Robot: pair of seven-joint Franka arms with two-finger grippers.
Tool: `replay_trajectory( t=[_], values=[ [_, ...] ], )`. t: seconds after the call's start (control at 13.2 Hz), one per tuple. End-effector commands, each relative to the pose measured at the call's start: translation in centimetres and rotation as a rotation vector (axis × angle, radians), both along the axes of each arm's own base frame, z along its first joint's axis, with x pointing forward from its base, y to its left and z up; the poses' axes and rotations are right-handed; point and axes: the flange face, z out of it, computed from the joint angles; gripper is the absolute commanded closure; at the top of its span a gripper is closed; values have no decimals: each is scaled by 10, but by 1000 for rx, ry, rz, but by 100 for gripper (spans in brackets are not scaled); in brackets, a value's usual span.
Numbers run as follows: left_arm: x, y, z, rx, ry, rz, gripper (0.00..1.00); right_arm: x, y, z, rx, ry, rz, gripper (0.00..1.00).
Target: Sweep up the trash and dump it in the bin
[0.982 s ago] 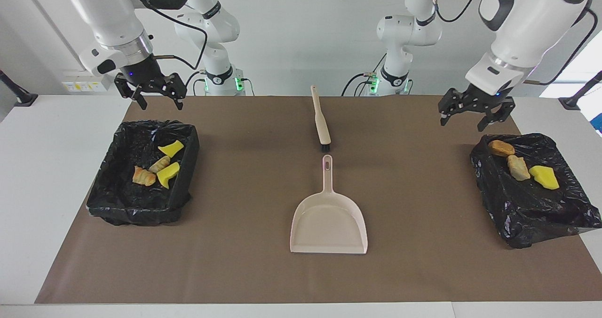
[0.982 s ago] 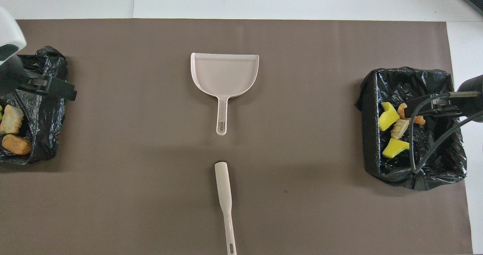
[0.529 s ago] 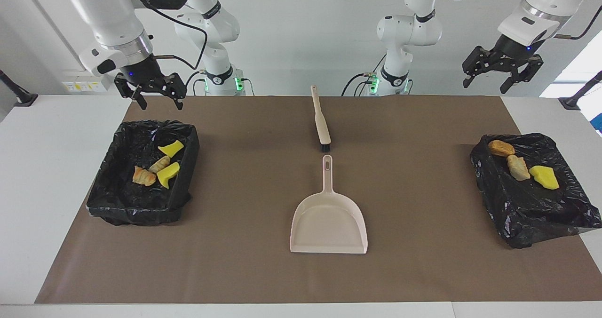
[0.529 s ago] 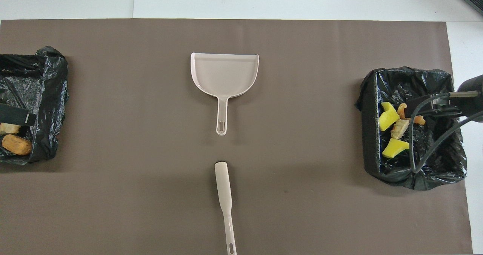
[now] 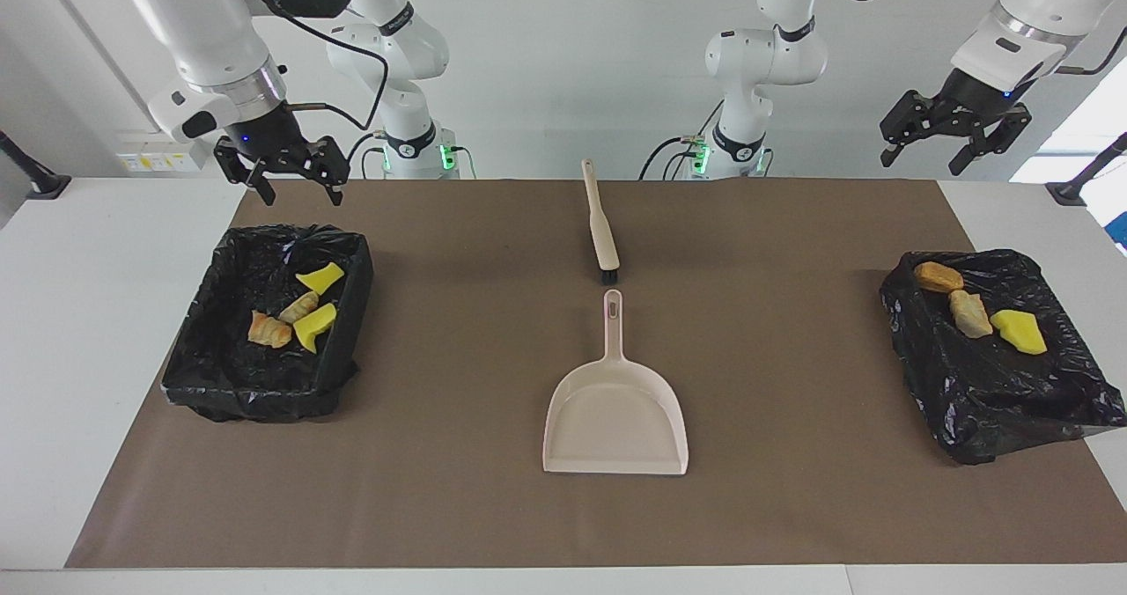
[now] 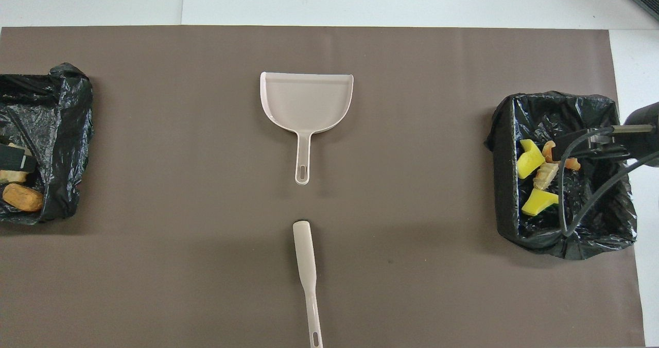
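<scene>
Left arm's tool hanging clear of its bin, all seven bits of trash already binned

Having risen a little higher above the bin holding three pieces, the left tool is hanging high over it, fingers apart and empty; the right tool is waiting, fingers spread, over the rim of the other bin with four pieces — the job looks finished. Dustpan and brush are lying idle between them. Overhead, the left bin is running off-frame — and cables are masking part of the other.
</scene>
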Motion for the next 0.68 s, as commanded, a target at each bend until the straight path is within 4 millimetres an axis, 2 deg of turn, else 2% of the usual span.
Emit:
replay_trajectory(
  t=[0.0, 0.15, 0.6],
  values=[
    [-1, -2, 0, 18, 8, -1, 0, -4, -1, 0, 7, 8, 24, 0],
    [-1, -1, 0, 22, 3, 0, 0, -4, -1, 0, 7, 8, 24, 0],
    [-3, -26, 2, 22, -3, -44, 0, -4, -2, 0, 7, 8, 22, 0]
  ],
)
